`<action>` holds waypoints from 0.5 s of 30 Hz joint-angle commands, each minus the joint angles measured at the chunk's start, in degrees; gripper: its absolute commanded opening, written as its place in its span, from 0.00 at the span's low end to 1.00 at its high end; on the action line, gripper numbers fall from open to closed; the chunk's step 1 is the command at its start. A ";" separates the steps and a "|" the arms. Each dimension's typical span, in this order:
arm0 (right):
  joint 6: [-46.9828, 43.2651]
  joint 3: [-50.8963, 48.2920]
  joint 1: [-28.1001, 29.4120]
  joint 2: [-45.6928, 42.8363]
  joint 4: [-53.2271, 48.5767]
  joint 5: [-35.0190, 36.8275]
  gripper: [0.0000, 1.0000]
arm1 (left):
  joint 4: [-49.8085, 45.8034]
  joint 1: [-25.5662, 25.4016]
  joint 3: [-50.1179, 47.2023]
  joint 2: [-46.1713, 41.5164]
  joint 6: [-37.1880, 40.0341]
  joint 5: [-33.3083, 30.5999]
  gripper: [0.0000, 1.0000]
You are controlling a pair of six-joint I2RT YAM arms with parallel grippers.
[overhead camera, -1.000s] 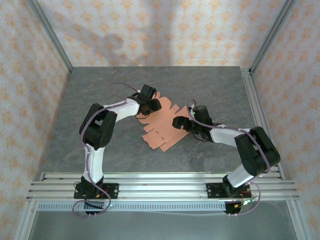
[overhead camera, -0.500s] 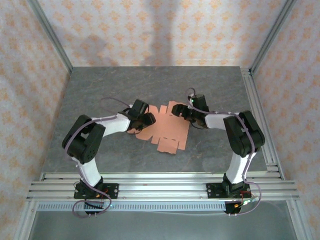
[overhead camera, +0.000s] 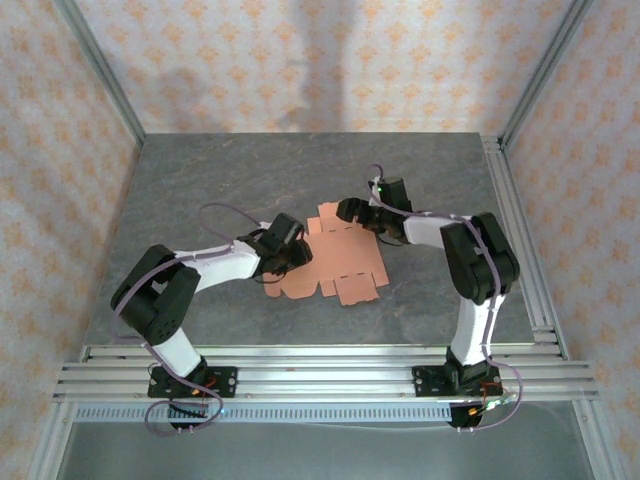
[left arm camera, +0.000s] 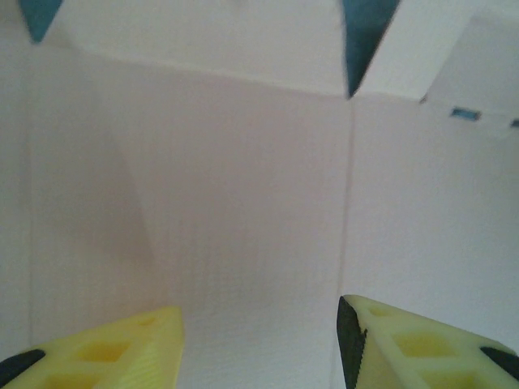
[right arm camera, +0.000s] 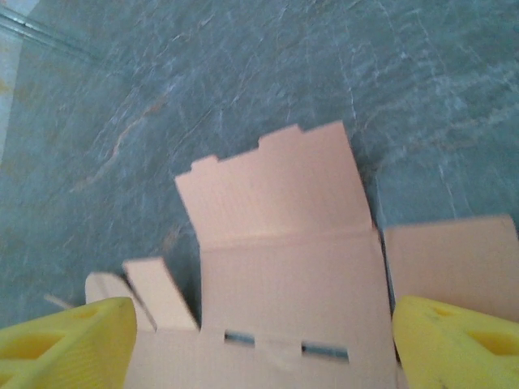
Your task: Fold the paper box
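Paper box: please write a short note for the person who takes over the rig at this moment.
The box is an unfolded sheet lying on the table between the arms.
The left gripper is open, close over the sheet's left part, holding nothing.
The right gripper is open, above the far edge, holding nothing.
Done: no finished fold is visible.
Left: raise the walls, tuck the tabs into the slots.

The paper box [overhead camera: 338, 265] lies flat near the middle of the table [overhead camera: 200, 180], with the left gripper [overhead camera: 297, 256] at its left edge and the right gripper [overhead camera: 346, 211] at its far edge.
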 commanded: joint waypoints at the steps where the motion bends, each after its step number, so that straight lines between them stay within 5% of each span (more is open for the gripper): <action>1: -2.74 -3.42 -1.86 -7.45 -1.48 2.57 0.93 | -2.28 -0.20 5.76 1.61 3.85 1.27 0.53; 6: -4.27 -8.73 -3.89 -10.77 -2.60 4.25 0.99 | -1.74 -0.21 9.27 5.99 5.30 3.73 0.51; 10: -4.54 -11.58 -4.04 -12.45 -2.62 3.94 1.00 | -1.56 -0.05 10.07 9.07 5.74 4.33 0.39; 15: -4.58 -12.58 -4.44 -13.08 -5.06 1.81 0.91 | -0.71 0.33 9.04 11.13 5.25 4.58 0.30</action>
